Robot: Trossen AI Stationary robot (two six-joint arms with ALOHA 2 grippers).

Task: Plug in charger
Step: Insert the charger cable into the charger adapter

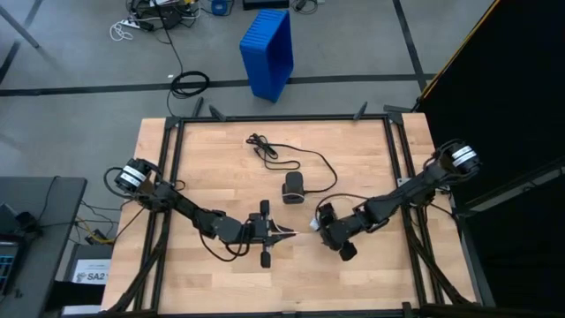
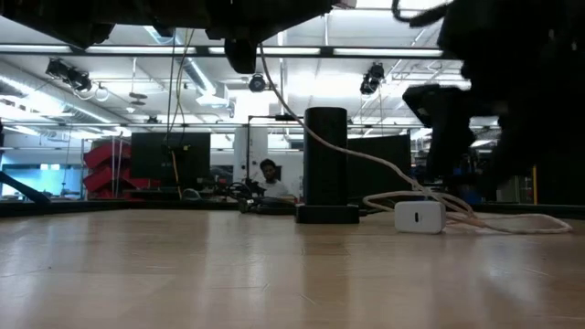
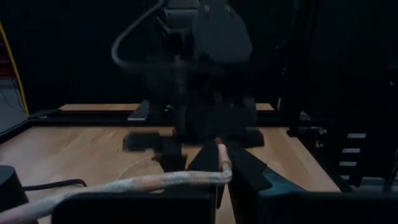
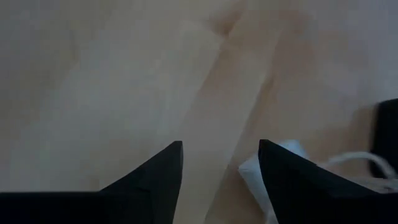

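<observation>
**Cable in one claw, charger brick loose beside the other**

The left gripper [image 1: 281,232] is clenched on the white cable [image 3: 155,183] near its connector end, just short of the right gripper [image 1: 320,224], whose fingers stand apart and empty over the table [image 1: 371,150]. The white charger brick [image 2: 419,217] lies on the wood beside the black stand [image 2: 325,169]. Risk: a pull on the cable could drag the unheld brick away from the approaching fingers.

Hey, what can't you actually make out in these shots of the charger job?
- Cable plug tip, left wrist view: blurred, connector type unreadable.
- White charger, right wrist view: mostly behind the right claw, cut off by the bottom edge.
</observation>
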